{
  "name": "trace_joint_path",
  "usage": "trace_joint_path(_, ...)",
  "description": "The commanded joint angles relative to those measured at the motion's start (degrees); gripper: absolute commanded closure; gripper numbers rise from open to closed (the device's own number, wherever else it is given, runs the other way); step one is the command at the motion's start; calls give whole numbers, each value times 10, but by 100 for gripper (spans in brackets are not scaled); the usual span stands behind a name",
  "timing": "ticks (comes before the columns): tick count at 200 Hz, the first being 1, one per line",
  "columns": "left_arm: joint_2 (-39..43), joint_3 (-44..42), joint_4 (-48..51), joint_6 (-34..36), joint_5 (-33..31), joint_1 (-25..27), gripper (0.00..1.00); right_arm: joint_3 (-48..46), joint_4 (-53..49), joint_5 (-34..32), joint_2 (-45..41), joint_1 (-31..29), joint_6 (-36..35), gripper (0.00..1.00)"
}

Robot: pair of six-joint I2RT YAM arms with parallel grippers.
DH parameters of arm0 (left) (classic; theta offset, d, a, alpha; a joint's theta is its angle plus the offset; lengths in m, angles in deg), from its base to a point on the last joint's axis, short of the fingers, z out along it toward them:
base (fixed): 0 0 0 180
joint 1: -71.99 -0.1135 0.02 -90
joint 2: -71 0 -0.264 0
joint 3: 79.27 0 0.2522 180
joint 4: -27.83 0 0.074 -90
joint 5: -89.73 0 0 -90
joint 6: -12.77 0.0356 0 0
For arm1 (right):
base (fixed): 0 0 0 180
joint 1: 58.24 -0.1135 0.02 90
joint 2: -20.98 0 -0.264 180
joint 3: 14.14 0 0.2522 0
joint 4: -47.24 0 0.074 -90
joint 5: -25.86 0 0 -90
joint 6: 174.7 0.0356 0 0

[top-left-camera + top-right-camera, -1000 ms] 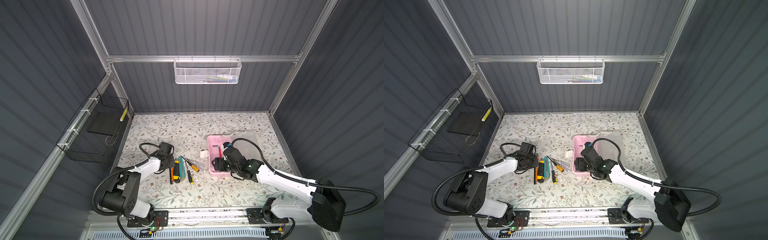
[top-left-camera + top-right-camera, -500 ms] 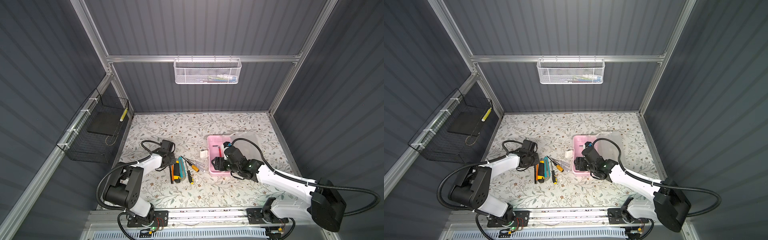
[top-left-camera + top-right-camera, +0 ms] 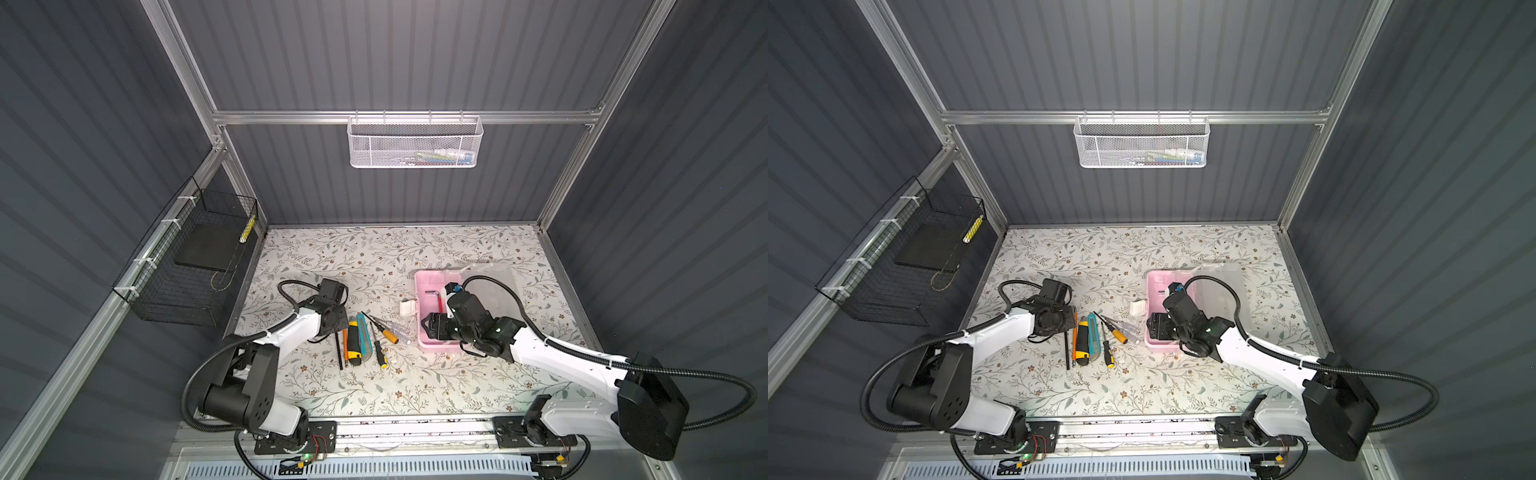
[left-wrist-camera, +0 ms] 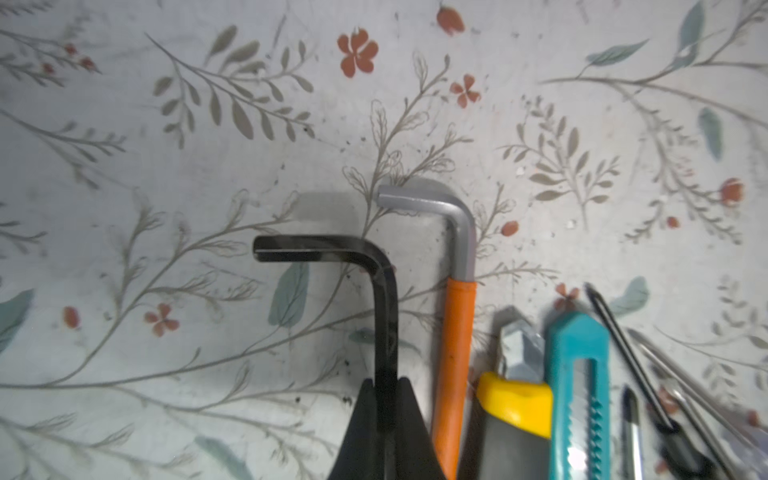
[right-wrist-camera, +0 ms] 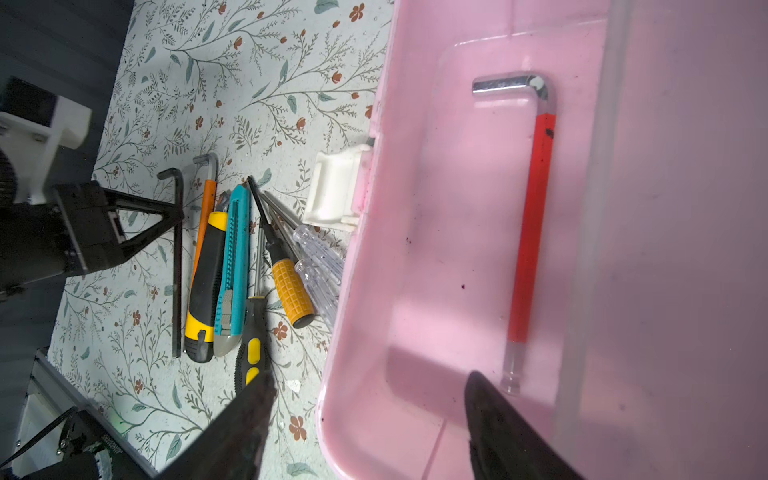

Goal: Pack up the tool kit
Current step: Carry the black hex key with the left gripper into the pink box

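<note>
My left pincer [image 4: 384, 386] grips the black hex key [image 4: 384, 299], my right pincer [image 5: 370, 382] hangs wide over the pink box [image 5: 365, 291]; next, I'd lift it across.

Open pink box [image 3: 424, 286], tools [image 3: 365, 338] alongside

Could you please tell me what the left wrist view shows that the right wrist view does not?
Only left wrist: a close look at the left jaws pinching the black hex key. Only right wrist: the pink box, a red hex key lying inside, the white latch, the open right jaws. Both: that black key, the orange hex key, yellow knife, teal cutter.
</note>
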Motion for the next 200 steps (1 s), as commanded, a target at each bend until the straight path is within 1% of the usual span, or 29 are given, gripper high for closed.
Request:
trace_joint_path(1,63,47,42,2,24,2,100,13,-22,10,-15,11,-3,27)
trace_joint_path(20,90,77,44,-24,41,33,100,13,-22,21,-35,24,1,27)
trace_joint_path(28,95,90,35,-40,48,55,100,12,-21,27,-46,32,3,27)
trace_joint_path(43,89,117,6,-68,50,113,100,6,-25,37,-68,51,7,27)
trace_joint_path(56,72,140,-27,-90,51,163,100,1,-33,42,-82,71,9,27)
trace_joint_path(59,67,146,-35,-95,50,173,100,-1,-34,43,-100,76,9,27)
trace_joint_path(70,44,168,-65,-107,52,210,100,-7,-42,43,-121,91,8,27)
trace_joint_path(93,-20,225,-104,-108,53,267,100,-11,-69,28,-157,112,2,27)
trace_joint_path(107,-63,251,-125,-112,61,283,100,-14,-83,15,-179,120,-6,27)
trace_joint_path(136,-148,296,-170,-128,83,290,100,-17,-100,10,-209,136,-13,27)
trace_joint_path(172,-237,354,-176,-122,75,295,100,-30,-102,6,-234,143,-13,27)
trace_joint_path(192,-269,363,-177,-128,80,295,100,-43,-97,11,-235,145,-9,27)
trace_joint_path(195,-274,381,-176,-128,81,295,100,-44,-96,12,-234,146,-8,27)
trace_joint_path(200,-280,386,-173,-130,81,296,100,-48,-94,13,-233,146,-6,27)
